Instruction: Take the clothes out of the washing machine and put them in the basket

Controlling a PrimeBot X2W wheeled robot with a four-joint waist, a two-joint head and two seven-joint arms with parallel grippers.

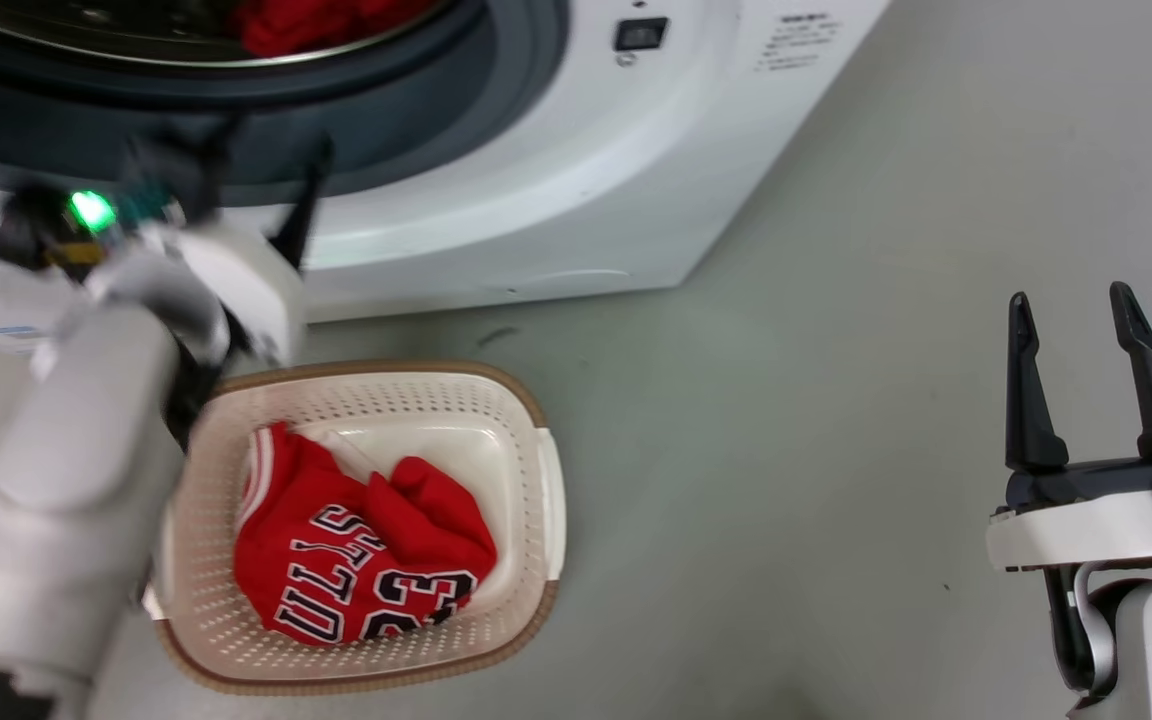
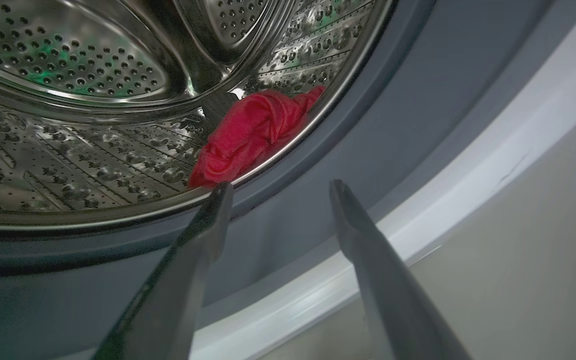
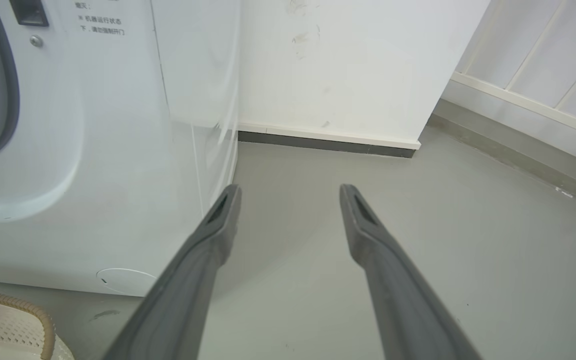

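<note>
basket (image 1: 536, 440) on floor (image 1: 836, 450) just before washing machine (image 1: 576, 180), jersey (image 1: 356, 570) in basket, other garment (image 2: 248, 135) in drum (image 2: 68, 150) at its front lip, left gripper (image 2: 282, 186) just outside that lip, right gripper (image 1: 1071, 305) well right over floor

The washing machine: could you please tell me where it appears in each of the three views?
Head view: washing machine across the top, beyond the basket.
Left wrist view: upper left, its drum holding a red garment.
Right wrist view: left side, its white front.
Shared landmark: the grey door seal: top left, diagonal band, left edge.
</note>
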